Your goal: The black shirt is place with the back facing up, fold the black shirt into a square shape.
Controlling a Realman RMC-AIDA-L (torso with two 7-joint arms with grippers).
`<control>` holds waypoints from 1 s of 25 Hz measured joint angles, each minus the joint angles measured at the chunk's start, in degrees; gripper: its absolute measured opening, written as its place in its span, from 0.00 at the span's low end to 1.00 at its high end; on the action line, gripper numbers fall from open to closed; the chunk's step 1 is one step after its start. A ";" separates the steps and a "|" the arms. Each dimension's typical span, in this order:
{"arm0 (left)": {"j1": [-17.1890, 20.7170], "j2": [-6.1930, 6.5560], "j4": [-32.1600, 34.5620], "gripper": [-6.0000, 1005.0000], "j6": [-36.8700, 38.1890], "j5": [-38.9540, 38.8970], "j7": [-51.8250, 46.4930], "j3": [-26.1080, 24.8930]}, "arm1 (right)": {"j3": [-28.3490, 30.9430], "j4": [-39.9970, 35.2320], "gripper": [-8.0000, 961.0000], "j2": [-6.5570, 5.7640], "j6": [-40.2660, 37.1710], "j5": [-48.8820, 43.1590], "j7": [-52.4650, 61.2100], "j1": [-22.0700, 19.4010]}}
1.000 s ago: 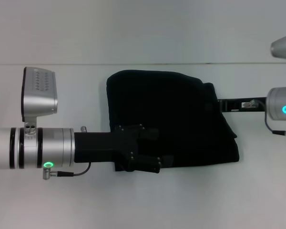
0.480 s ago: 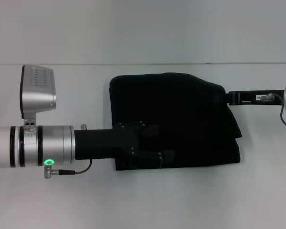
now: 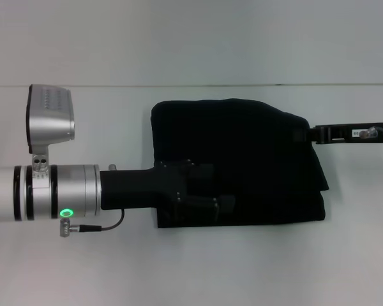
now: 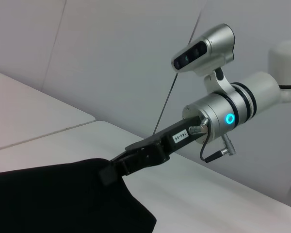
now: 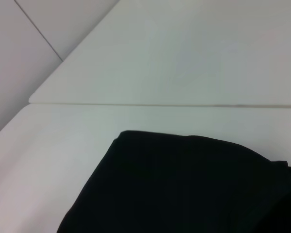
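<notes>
The black shirt (image 3: 242, 153) is seen folded into a compact, roughly rectangular bundle at the centre of the white worktop (image 3: 191, 268), plain black side up, with no lettering visible. The left claw (image 3: 210, 201) is laid over its near left part; it is open. The right claw (image 3: 304, 135) is closed on the shirt's far right corner.
</notes>
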 joint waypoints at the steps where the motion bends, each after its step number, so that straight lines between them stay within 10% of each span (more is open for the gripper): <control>1: -0.03 0.00 0.00 0.92 0.00 -0.03 -0.17 0.00 | -0.02 0.09 0.06 -0.17 -0.06 -0.03 0.07 -0.12; 25: -0.59 0.05 0.00 0.92 -2.02 -0.13 -2.30 0.01 | 0.23 -4.42 0.06 -0.21 -5.77 0.20 -0.31 -0.82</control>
